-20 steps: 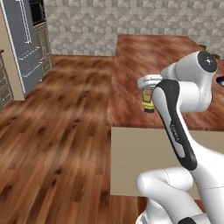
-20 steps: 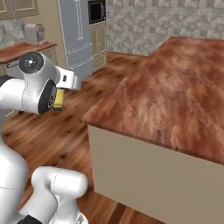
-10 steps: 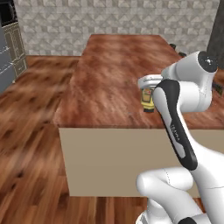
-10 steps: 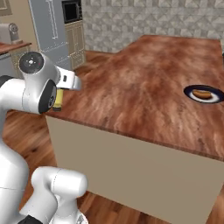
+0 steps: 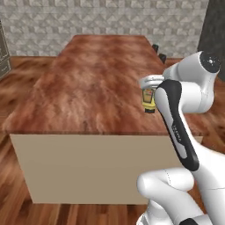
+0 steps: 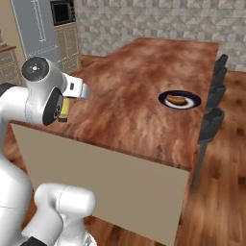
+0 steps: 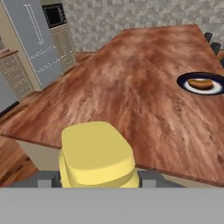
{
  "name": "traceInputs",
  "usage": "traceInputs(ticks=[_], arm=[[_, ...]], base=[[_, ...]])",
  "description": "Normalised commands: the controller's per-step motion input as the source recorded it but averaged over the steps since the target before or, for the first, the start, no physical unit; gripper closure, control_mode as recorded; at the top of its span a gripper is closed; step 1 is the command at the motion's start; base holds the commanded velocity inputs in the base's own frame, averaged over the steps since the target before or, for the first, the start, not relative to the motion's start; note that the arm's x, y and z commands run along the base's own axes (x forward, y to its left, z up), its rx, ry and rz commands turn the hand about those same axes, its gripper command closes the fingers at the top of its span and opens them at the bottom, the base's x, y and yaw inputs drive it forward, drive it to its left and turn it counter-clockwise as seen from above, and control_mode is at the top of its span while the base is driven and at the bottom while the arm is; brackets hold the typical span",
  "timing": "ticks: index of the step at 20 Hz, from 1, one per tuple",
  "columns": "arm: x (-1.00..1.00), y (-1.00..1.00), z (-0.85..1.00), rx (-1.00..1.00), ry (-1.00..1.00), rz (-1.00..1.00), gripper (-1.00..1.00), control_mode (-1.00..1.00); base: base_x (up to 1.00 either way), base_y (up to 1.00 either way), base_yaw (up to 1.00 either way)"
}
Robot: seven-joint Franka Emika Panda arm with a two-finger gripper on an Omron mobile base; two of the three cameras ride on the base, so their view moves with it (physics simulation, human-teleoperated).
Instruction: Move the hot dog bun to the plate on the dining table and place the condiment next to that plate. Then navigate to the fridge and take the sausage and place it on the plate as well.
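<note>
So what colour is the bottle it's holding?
Yellow; the bottle shows best in the hand view.

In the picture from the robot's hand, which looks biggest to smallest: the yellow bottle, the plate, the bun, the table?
1. Dining table
2. Yellow condiment bottle, though it looms large because it sits right at the camera
3. Plate
4. Hot dog bun, lying on the plate
</note>
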Motion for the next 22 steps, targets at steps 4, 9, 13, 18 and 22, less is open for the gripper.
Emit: traceInputs(ticks=[4,9,13,18,22], arm=[[0.0,0.0,0.0,0.0,0.0,0.0,1.0,1.0],[0.0,0.0,0.0,0.0,0.0,0.0,1.0,1.0],[0.0,0.0,0.0,0.0,0.0,0.0,1.0,1.0],[0.0,0.0,0.0,0.0,0.0,0.0,1.0,1.0],[0.0,0.0,0.0,0.0,0.0,0.0,1.0,1.0]], base=[[0.4,-1.0,0.04],[0.36,-1.0,0.19],[0.05,-1.0,0.29],[0.0,-1.0,0.35],[0.02,-1.0,0.36]])
